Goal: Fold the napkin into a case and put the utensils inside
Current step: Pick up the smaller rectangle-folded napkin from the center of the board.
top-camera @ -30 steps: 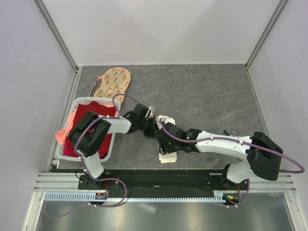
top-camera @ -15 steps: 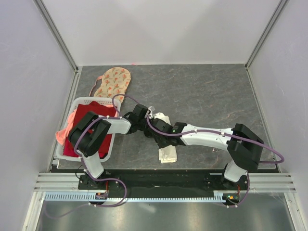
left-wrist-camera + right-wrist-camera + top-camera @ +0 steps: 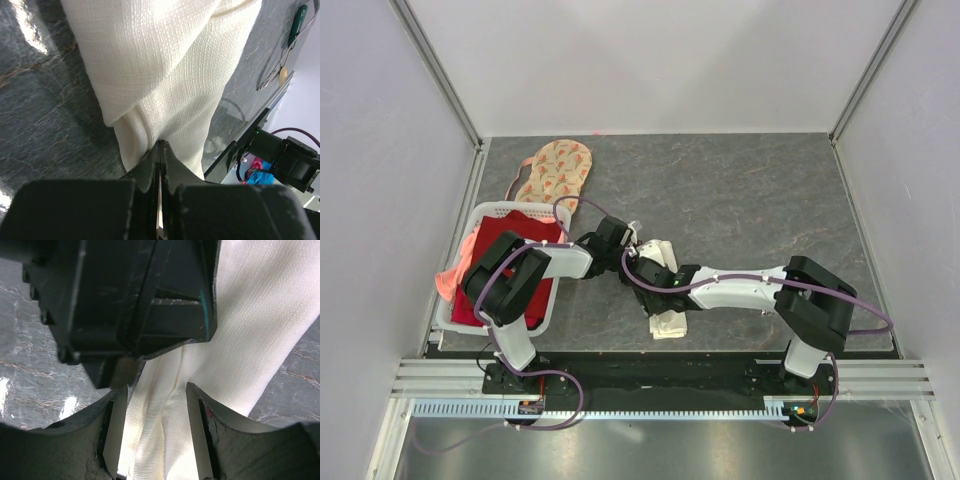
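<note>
The left pincer (image 3: 160, 148) is pressed together, pinching a fold of the cream-white napkin (image 3: 165, 75). The napkin lies as a narrow folded strip on the grey table (image 3: 750, 190), near the middle and just ahead of the arm bases. The right pincer (image 3: 155, 422) stands spread astride a crease in the cloth, close against the left one.

Pairs white shells with bulky black joint housings on left arm (image 3: 560, 262) and right arm (image 3: 745, 290) alike. Trails a purple cable (image 3: 872, 318) along each, held by small white ties and looping down to the black base rail (image 3: 660, 378). Ends in matt black: left end effector (image 3: 160, 150) with rough, scuffed fingers (image 3: 145, 175); right end effector (image 3: 155, 395) with curved fingers (image 3: 75, 440) and black inner faces. Bares red and blue wiring (image 3: 257, 167) beside one black motor block.
</note>
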Available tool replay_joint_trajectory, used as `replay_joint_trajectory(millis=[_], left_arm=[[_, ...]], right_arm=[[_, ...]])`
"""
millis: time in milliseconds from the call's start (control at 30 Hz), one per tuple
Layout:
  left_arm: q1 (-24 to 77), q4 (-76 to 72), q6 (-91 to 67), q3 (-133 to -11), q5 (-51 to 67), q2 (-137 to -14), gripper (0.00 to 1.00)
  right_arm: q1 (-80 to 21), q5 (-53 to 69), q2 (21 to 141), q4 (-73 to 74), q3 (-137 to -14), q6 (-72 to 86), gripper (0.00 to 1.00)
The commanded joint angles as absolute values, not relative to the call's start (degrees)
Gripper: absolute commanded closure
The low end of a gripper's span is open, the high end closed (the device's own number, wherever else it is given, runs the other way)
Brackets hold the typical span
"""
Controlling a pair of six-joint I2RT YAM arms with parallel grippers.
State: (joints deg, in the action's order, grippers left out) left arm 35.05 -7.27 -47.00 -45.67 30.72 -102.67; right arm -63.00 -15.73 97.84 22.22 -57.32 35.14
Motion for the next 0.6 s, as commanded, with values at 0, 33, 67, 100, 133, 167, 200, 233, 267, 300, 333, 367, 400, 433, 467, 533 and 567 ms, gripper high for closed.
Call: replay_joint_trajectory(millis=[0, 33, 67, 100, 133, 167, 200, 233, 267, 300, 333, 367, 400, 433, 467, 533, 567], left_arm=[[34.98, -7.21, -46.41, -45.09, 30.67, -102.39, 0.97], [34.98, -7.21, -46.58, -45.26, 30.76, -102.57, 0.97], [34.98, -7.38, -46.58, -45.18, 30.94, -102.92, 0.97], [34.98, -7.47, -46.76, -45.26, 30.94, -103.01, 0.97], [34.98, -7.91, -47.11, -45.0, 30.94, -103.01, 0.97], [34.98, -8.17, -47.37, -44.83, 30.94, -103.09, 0.96], [34.98, -8.43, -47.9, -44.74, 31.11, -103.01, 0.95], [34.89, -8.52, -48.16, -44.74, 31.29, -102.92, 0.94], [34.89, -8.61, -48.43, -44.82, 31.46, -102.92, 0.92], [34.63, -8.61, -49.04, -44.82, 31.9, -102.48, 0.9], [34.37, -8.7, -49.3, -44.82, 31.99, -102.13, 0.85], [33.93, -8.88, -49.57, -44.82, 32.25, -101.78, 0.83], [33.49, -8.79, -50.01, -44.82, 32.34, -101.17, 0.81], [33.05, -8.79, -50.1, -44.74, 32.52, -100.9, 0.78], [32.0, -8.88, -50.18, -44.74, 33.39, -100.81, 0.77], [30.77, -9.31, -50.62, -44.65, 34.97, -99.85, 0.74], [29.54, -10.1, -50.8, -44.56, 36.72, -99.41, 0.73]], right_arm=[[-65.12, -18.53, 98.96, 20.65, -57.39, 38.05, 0.42], [-65.47, -20.46, 99.14, 21.7, -57.65, 38.93, 0.41], [-66.17, -21.26, 99.49, 22.14, -58.18, 39.46, 0.41], [-66.44, -21.7, 99.75, 22.58, -58.36, 39.55, 0.41], [-66.62, -21.88, 100.1, 23.37, -58.71, 40.07, 0.41], [-66.71, -22.67, 101.15, 23.99, -59.41, 40.43, 0.41], [-66.97, -23.28, 101.68, 24.69, -59.76, 40.78, 0.42], [-67.23, -24.51, 102.47, 26.09, -59.94, 41.48, 0.46], [-67.67, -26.0, 102.74, 26.54, -59.85, 42.62, 0.48], [-67.85, -26.89, 102.92, 26.89, -59.59, 43.24, 0.49], [-68.11, -27.68, 103.35, 27.42, -59.33, 44.29, 0.53], [-68.38, -30.03, 103.62, 27.68, -58.63, 44.91, 0.56], [-68.64, -31.19, 103.88, 28.29, -58.36, 45.35, 0.62], [-68.99, -31.98, 103.89, 28.3, -57.66, 45.87, 0.63], [-69.26, -33.65, 103.89, 28.3, -57.31, 46.84, 0.64], [-69.52, -34.71, 103.97, 28.3, -56.87, 47.28, 0.67], [-69.52, -34.8, 103.97, 28.21, -56.69, 47.37, 0.69]])
